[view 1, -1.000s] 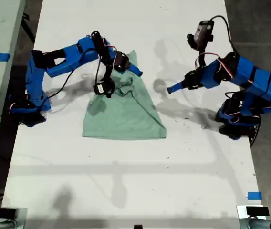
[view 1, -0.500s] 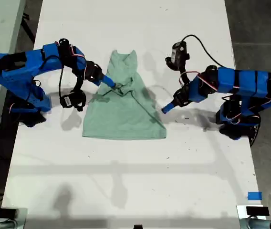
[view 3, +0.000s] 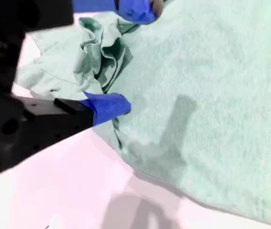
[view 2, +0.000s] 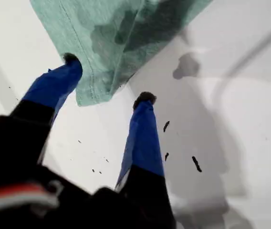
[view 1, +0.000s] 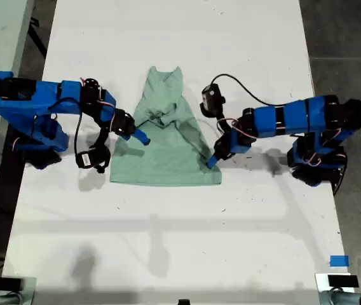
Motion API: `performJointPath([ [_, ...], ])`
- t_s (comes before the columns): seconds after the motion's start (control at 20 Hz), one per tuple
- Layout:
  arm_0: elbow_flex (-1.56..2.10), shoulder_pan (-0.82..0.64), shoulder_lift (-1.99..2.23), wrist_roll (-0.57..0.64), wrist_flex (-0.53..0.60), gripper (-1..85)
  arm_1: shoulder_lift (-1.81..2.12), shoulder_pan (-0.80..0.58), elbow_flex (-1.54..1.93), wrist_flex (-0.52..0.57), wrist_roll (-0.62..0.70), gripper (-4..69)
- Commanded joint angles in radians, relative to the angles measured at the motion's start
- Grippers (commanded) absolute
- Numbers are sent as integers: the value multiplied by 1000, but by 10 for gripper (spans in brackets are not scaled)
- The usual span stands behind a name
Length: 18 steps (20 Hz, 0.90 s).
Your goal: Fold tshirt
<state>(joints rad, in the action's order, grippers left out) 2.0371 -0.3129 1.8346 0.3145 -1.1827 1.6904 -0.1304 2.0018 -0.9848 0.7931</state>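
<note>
Mint tshirt [view 1: 166, 149] corner between spread first hand [view 2: 108, 78] fingers.

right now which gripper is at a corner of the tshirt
My first gripper, exterior view's right: open jaws straddle a hem corner of the tshirt. My second gripper sits at a side edge.

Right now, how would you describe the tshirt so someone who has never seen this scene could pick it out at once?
Start from the long white table that fills the exterior view, then look between the two blue arms. The tshirt lies there, a pale mint-green cloth, bunched toward its narrow upper end. It is the only soft, green thing on the table.
</note>
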Motion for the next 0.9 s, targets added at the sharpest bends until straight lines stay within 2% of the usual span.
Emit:
performJointPath([
  [0.0,-23,14,3,-14,20,260,-38,17,-83,54,-14,249],
  [0.3,-18,6,3,-8,15,258,-147,0,-104,89,-2,171],
  [0.45,-18,-2,5,-8,12,257,-152,-8,-101,98,5,20],
  [0.6,-20,-6,8,-6,9,256,-140,-12,-101,86,14,2],
  [0.7,-21,-8,11,-6,8,255,-91,-18,-110,9,25,2],
  [0.85,-21,-5,11,-9,6,255,54,-23,-179,-173,46,2],
])
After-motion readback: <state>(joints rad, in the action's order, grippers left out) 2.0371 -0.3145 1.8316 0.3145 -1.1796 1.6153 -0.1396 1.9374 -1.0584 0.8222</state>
